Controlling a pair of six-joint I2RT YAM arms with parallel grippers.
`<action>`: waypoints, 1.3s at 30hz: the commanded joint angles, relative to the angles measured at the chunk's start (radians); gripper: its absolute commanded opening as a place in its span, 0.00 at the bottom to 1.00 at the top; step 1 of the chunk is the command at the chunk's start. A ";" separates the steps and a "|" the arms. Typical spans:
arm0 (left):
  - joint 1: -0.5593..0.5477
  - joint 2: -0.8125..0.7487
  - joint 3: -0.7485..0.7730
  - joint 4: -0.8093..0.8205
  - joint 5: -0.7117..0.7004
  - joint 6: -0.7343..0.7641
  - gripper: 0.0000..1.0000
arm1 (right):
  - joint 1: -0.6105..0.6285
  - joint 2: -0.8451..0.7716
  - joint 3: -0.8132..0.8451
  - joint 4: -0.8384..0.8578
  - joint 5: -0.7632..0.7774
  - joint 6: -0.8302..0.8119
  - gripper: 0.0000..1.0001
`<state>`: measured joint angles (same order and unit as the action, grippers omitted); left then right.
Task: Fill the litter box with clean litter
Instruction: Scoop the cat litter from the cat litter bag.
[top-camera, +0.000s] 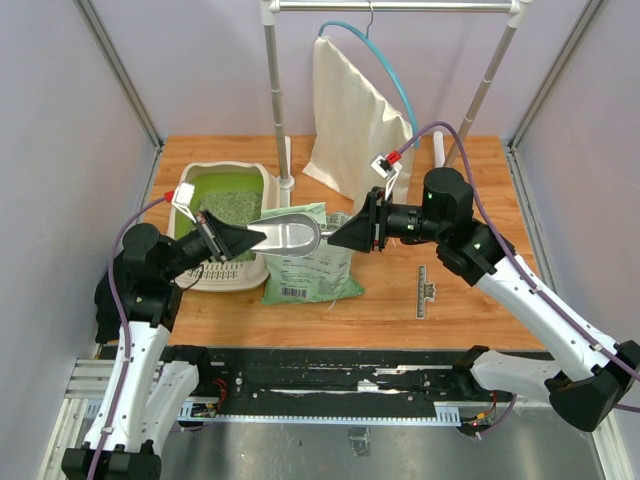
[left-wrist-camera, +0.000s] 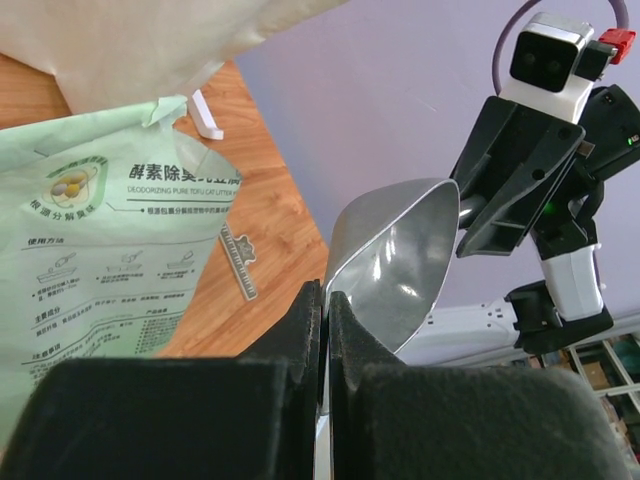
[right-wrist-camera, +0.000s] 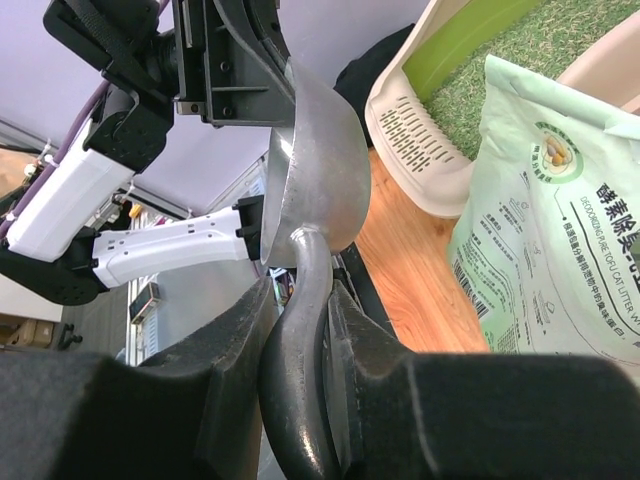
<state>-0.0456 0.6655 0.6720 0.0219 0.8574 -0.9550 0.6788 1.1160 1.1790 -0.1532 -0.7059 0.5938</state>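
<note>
Top external | step: metal scoop (top-camera: 295, 235) handover above the tofu cat litter bag (top-camera: 312, 270) | left gripper (top-camera: 246, 239) pinches its rim, right gripper (top-camera: 334, 238) clamps its handle | litter box (top-camera: 225, 168), far left, holds clean litter (top-camera: 228, 206) | next: you likely free one grip before scooping

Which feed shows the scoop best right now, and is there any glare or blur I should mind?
Top view: even light, sharp, only a mild sheen on the scoop. Left wrist: bright glare streaks in the bowl, left fingers a dark blur up close, bag print crisp. Right wrist: right fingers dark and soft, the handle between them clear, litter box sharp.
</note>
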 joint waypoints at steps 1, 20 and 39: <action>-0.008 0.006 0.010 -0.033 -0.047 0.029 0.02 | 0.015 -0.044 0.013 0.060 0.062 -0.011 0.01; -0.156 0.297 0.339 -0.445 -0.412 0.640 0.82 | -0.005 -0.219 0.233 -0.608 0.739 -0.229 0.01; -0.310 0.653 0.566 -0.376 -0.349 1.144 0.86 | -0.006 -0.322 0.198 -0.694 0.820 -0.267 0.01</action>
<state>-0.3504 1.2682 1.1904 -0.3431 0.4202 0.0944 0.6804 0.8219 1.3849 -0.8597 0.0933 0.3386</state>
